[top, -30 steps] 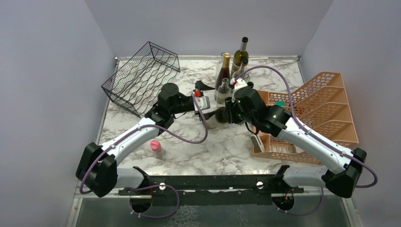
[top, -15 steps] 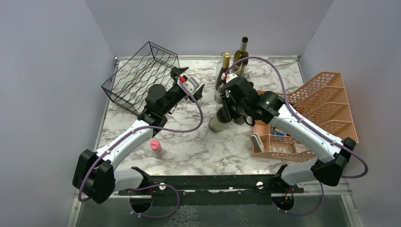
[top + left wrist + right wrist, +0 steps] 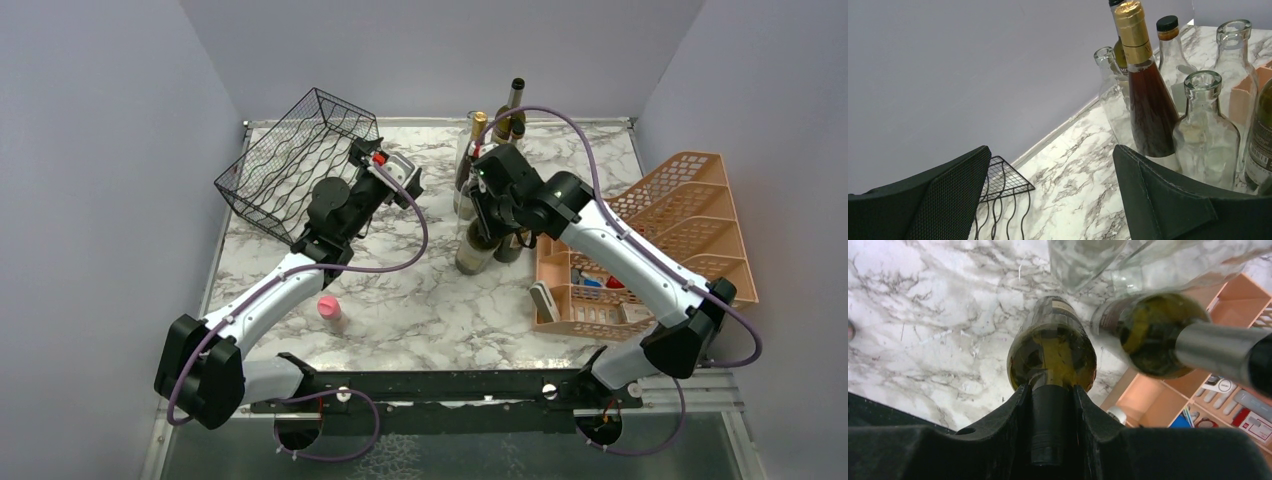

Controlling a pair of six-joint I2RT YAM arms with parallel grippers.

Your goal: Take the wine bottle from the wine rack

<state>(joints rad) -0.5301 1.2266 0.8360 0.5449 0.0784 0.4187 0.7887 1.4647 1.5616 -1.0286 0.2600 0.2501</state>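
The wine bottle (image 3: 473, 250), dark green with a black capsule, stands almost upright on the marble, well right of the wine rack. My right gripper (image 3: 490, 200) is shut on its neck from above; in the right wrist view both pads squeeze the black capsule (image 3: 1050, 425) above the green shoulder (image 3: 1052, 357). The wine rack (image 3: 295, 165), black thin wire, sits tilted at the back left with no bottle showing in it. My left gripper (image 3: 397, 178) hangs open beside the rack's right corner (image 3: 1003, 185), with nothing between its fingers (image 3: 938, 200).
Several bottles cluster at the back centre (image 3: 490, 130), among them a brown one with gold foil (image 3: 1148, 110) and clear glass ones (image 3: 1205, 135). Another green bottle (image 3: 1158, 340) stands right beside the held one. A peach organizer (image 3: 680, 230) fills the right side. A small pink object (image 3: 327, 307) lies front left.
My right arm has turned the bottle a little and drawn it slightly toward the back. My left gripper moved from beside the bottle to the rack's corner.
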